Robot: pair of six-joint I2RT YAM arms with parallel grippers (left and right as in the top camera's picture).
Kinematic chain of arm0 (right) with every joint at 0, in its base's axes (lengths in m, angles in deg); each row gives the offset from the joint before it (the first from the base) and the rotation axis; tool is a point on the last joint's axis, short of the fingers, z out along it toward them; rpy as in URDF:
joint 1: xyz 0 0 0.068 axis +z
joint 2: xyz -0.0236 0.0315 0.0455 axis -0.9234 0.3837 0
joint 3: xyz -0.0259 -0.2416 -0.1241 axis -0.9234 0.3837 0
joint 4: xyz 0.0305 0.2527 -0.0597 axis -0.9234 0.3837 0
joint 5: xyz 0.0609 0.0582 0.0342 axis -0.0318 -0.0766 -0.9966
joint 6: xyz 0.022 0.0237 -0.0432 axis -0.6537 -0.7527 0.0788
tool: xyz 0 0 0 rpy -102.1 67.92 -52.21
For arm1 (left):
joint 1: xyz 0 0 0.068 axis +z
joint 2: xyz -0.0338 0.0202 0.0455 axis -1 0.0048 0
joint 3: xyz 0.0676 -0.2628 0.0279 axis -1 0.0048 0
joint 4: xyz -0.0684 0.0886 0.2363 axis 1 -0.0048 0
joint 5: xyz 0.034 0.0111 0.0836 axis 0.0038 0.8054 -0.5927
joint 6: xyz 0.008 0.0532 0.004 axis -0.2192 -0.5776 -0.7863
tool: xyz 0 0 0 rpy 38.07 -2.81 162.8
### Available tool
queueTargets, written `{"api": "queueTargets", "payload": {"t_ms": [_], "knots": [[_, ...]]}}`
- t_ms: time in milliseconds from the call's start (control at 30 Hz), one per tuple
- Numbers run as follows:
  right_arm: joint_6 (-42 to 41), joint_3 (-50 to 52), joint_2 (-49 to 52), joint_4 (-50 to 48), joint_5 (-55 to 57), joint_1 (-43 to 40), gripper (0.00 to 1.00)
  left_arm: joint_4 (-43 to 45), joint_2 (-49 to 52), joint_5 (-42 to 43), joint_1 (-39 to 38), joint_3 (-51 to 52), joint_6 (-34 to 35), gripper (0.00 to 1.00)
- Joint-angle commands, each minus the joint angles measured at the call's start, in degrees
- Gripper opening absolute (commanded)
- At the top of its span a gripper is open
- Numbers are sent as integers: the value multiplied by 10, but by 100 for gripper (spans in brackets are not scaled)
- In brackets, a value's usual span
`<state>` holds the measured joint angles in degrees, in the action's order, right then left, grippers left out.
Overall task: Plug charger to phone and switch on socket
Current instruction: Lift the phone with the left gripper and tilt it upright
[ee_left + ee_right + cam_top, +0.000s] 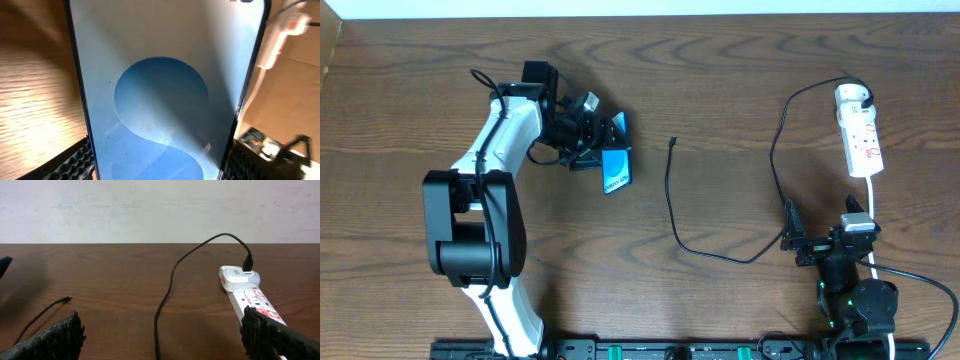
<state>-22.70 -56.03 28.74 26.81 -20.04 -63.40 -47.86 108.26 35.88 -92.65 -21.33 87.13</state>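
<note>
My left gripper [603, 140] is shut on the phone [616, 169], whose bright blue screen fills the left wrist view [165, 100] between both finger pads. The phone is held tilted above the table left of centre. The charger, a thin black cable [672, 215], runs from the plug in the socket [860, 130] across the table; its connector tip [673, 141] lies free to the right of the phone. My right gripper [792, 240] is open and empty near the front right, with the cable [162, 310] between its fingers' line of sight and the socket [250, 297] ahead right.
The socket's white cord [873, 215] runs down past the right arm toward the front edge. The table's back edge meets a white wall [150, 210].
</note>
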Motion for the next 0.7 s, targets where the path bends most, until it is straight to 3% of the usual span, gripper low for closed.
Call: {"api": "queueTargets", "payload": {"t_ms": [0,267,533,667], "knots": [[-6,2,-3,1,1,-2,99,4,-21,78,11,-15,14,70],[-6,2,-3,1,1,-2,99,51,-21,180,33,-15,71,70],[-6,2,-3,1,1,-2,99,77,-21,192,46,-15,212,70],[-6,2,-3,1,1,-2,99,81,-21,208,46,-15,227,70]]}}
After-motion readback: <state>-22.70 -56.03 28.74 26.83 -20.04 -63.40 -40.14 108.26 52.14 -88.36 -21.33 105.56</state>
